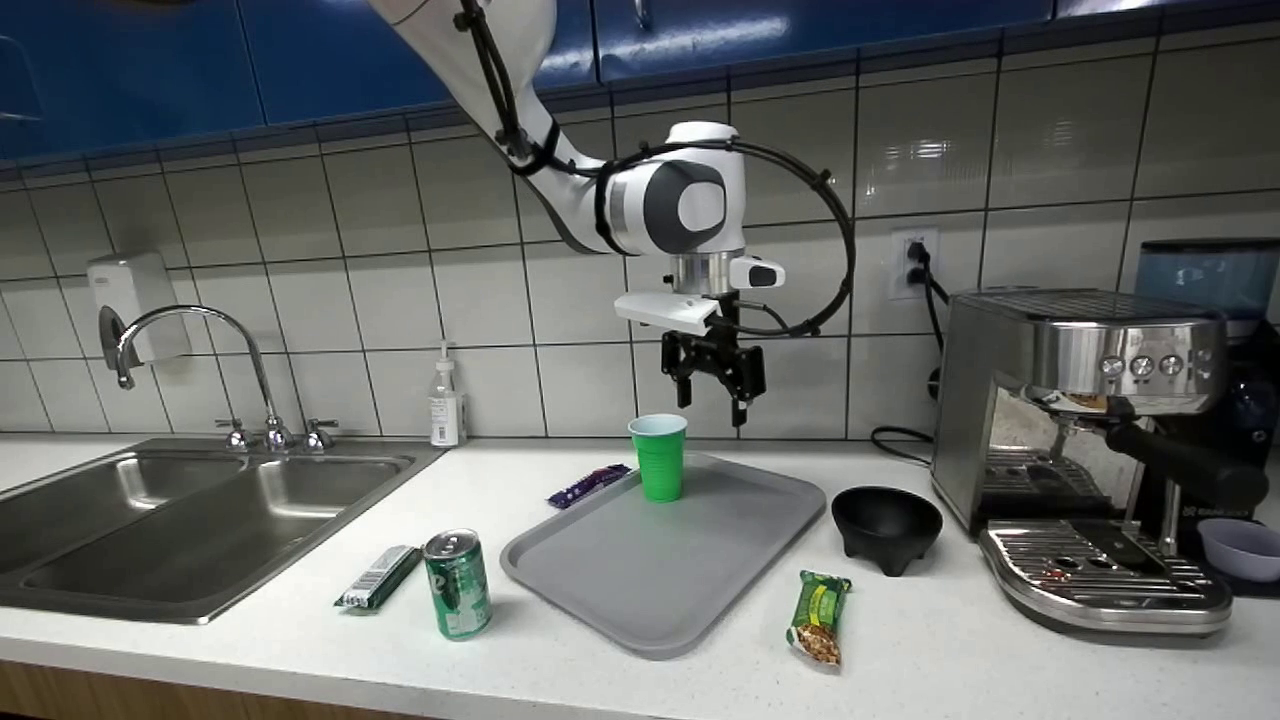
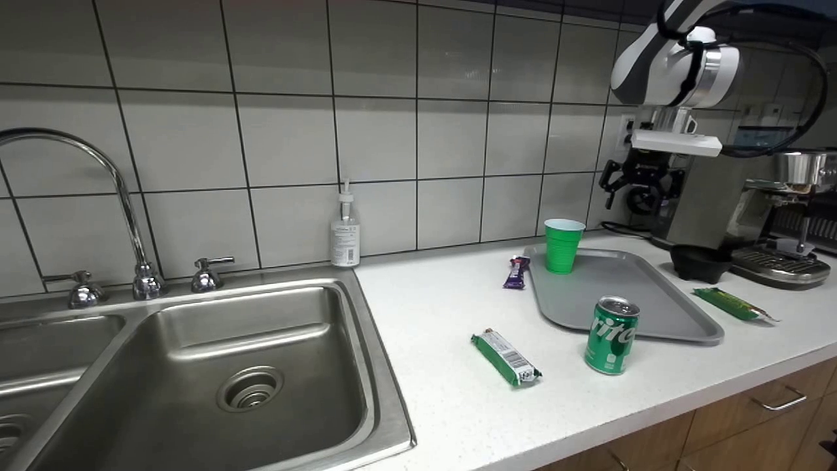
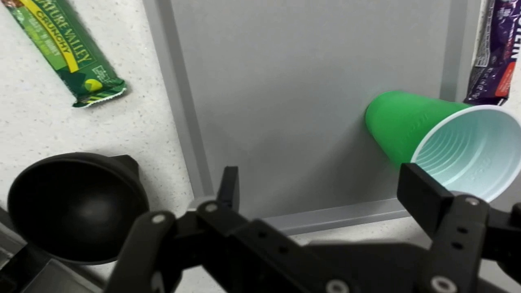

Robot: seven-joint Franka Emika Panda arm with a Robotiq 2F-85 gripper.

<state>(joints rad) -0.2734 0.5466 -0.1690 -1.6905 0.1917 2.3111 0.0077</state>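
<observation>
My gripper (image 1: 711, 405) hangs above the back of the grey tray (image 1: 650, 570), its fingers spread and nothing between them. A green cup (image 1: 660, 465) with a pale inside stands upright on the tray, below and beside the gripper. In the wrist view one finger (image 3: 423, 195) overlaps part of the cup (image 3: 390, 118) rim, but the exterior views show them apart. A black bowl (image 3: 81, 211) and a green-wrapped snack bar (image 3: 61, 49) lie off one side of the tray; a purple-wrapped bar (image 3: 494, 53) lies off its opposite side.
A green soda can (image 2: 613, 340) stands on the counter, with a green-and-white wrapped bar (image 2: 507, 358) nearby. A steel sink (image 2: 261, 340) with a faucet and a pump bottle (image 1: 446, 405) are at one end. An espresso machine (image 1: 1080, 340) stands at the other; a tiled wall backs everything.
</observation>
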